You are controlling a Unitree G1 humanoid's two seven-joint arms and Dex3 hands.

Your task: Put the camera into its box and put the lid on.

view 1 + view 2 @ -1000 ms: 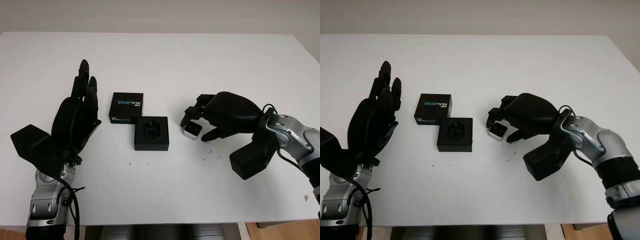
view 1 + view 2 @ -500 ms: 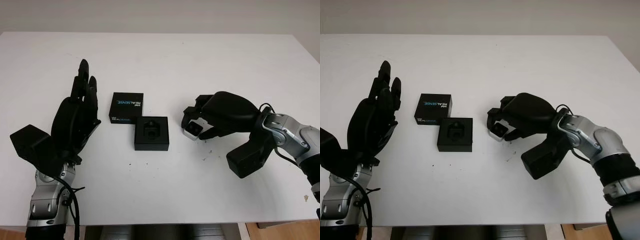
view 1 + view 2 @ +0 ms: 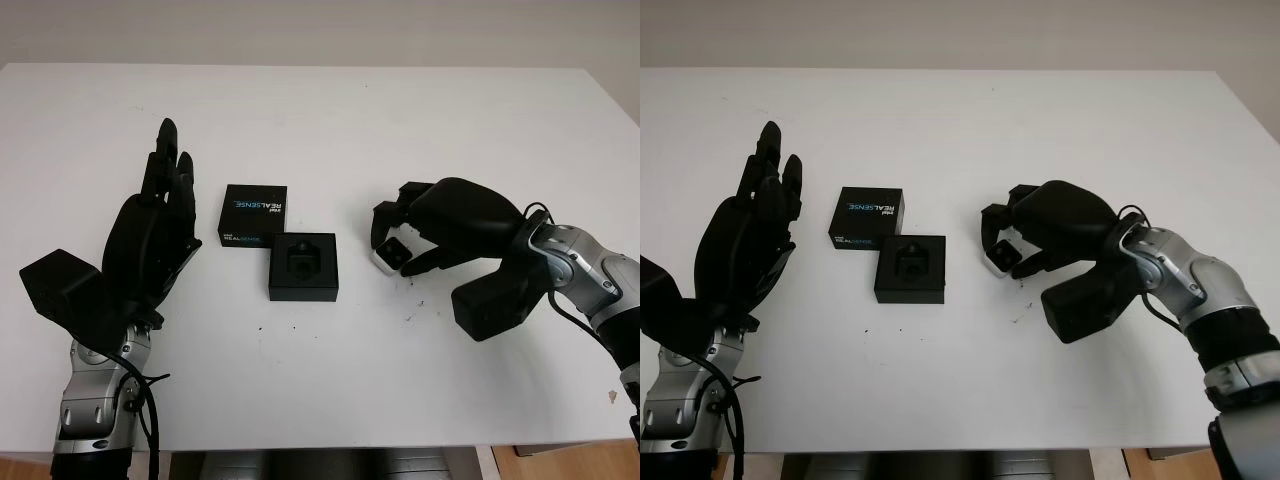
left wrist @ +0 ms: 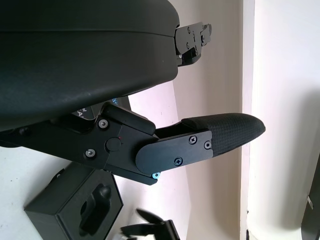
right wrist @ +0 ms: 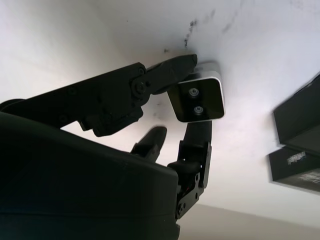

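Right now your right hand [image 3: 425, 228] is clenched around the small silver camera [image 3: 390, 255], holding it just right of the box [image 3: 303, 267], apart from it. That box sits uncovered near the middle of the white desk [image 3: 330, 120], its black insert showing, with the lid [image 3: 252, 214] touching its far-left corner. Your left hand [image 3: 150, 235] is released, raised at the desk's left side.

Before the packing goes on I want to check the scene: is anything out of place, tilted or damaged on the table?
Nothing looks damaged. The box sits open and square, its lid flat beside it. The camera is tilted in the right robot hand. A few small dark marks dot the table nearby. The left robot hand is open, left of the lid.
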